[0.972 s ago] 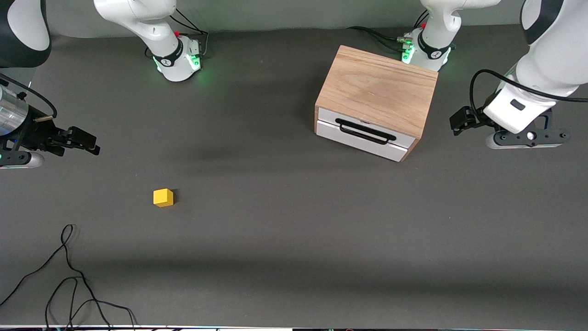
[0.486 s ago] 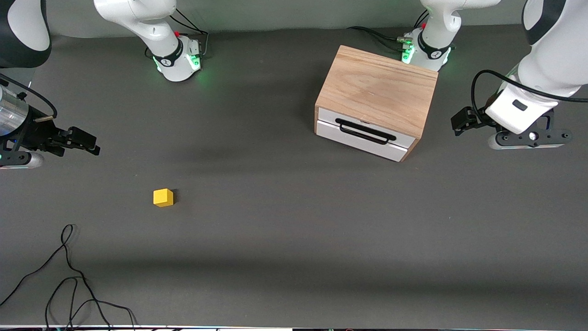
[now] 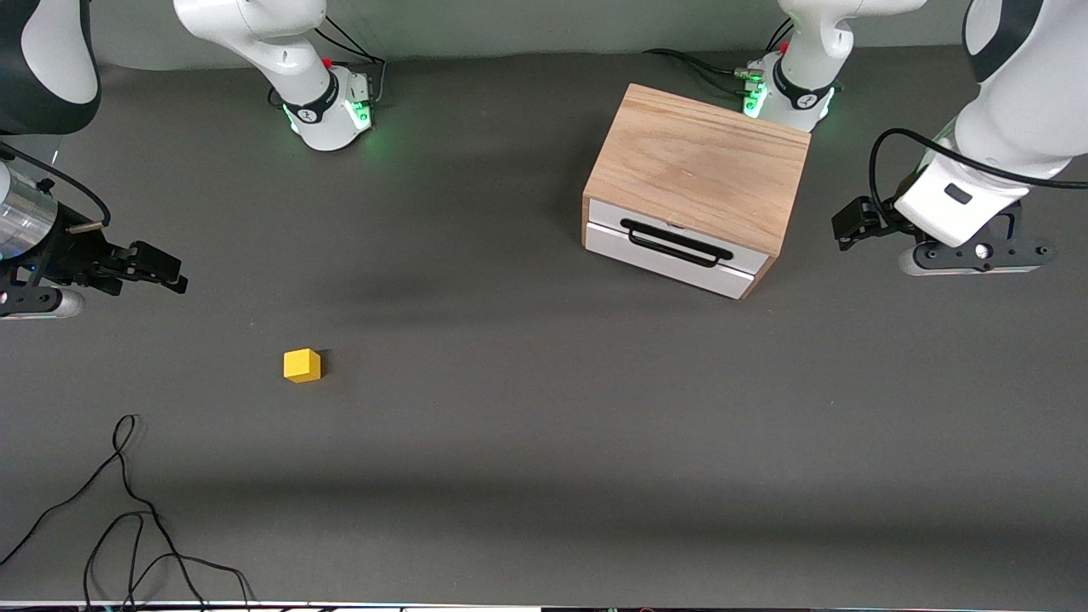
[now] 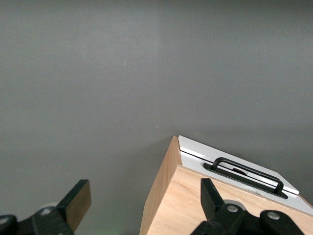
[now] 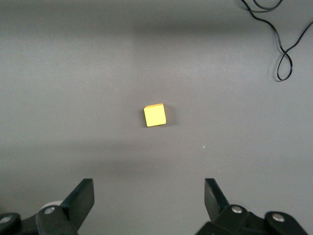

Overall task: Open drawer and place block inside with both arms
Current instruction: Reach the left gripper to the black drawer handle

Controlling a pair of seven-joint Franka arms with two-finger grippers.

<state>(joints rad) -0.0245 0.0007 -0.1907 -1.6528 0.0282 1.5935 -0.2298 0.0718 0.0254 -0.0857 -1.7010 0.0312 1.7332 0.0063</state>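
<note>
one block [image 3: 302,365] and one shut drawer [image 3: 676,248] are seen; left gripper [image 4: 142,208] and right gripper [image 5: 146,200] are held wide open, empty; a cable [image 3: 127,510] lies lower left.

Block [image 5: 155,115] lies on table, right pincer [image 5: 148,198] spread wide.

The right gripper [image 3: 161,269] has edged slightly toward the block [image 3: 302,365]; the left gripper [image 3: 852,223] barely shifted.

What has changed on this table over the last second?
Very little. The right gripper has crept slightly toward the small yellow cube, fingers open. The left gripper hangs open beside the light-wood cabinet, barely shifted. The white-fronted drawer stays shut; nothing grasped.
</note>
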